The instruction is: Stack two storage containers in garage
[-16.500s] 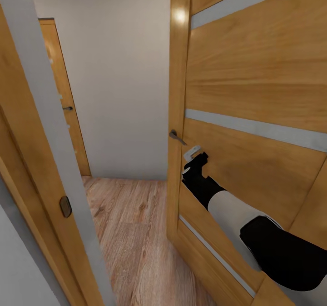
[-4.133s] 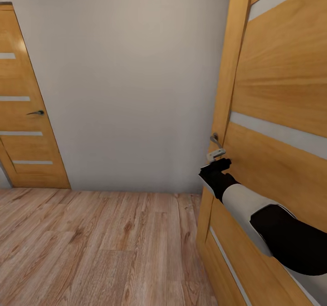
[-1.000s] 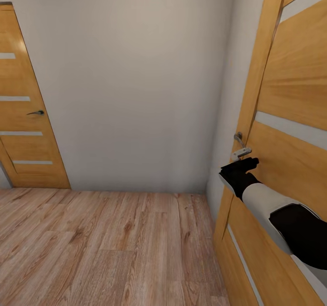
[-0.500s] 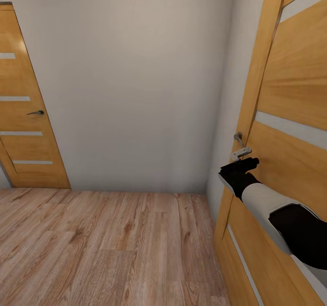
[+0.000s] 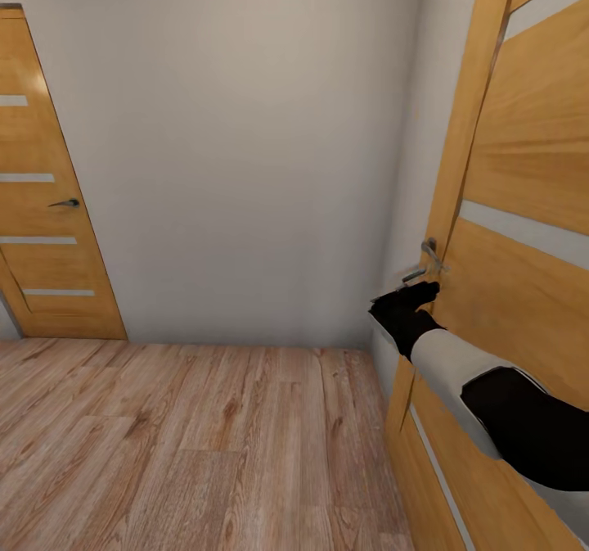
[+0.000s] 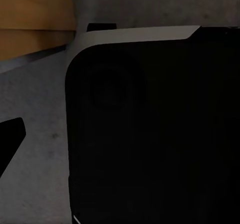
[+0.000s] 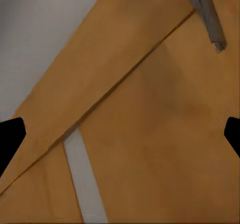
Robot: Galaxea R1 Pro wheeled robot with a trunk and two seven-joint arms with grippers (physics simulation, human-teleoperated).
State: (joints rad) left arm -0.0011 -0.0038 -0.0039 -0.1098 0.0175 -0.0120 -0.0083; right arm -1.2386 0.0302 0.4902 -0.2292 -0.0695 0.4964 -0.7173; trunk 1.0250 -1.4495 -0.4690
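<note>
With neither storage container in sight, the right gripper (image 5: pixel 409 285), fingers spread apart and empty, hung just below the door handle (image 5: pixel 429 250), which lay toward one o'clock from it on the open wooden door (image 5: pixel 523 166), its lever tilted downward.

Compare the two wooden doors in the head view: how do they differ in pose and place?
The near door stands swung open at the right, beside the right pincer; the far door sits shut in the wall at the left. The near door shows larger. Both are orange-brown wood with pale slits and a metal handle.
</note>
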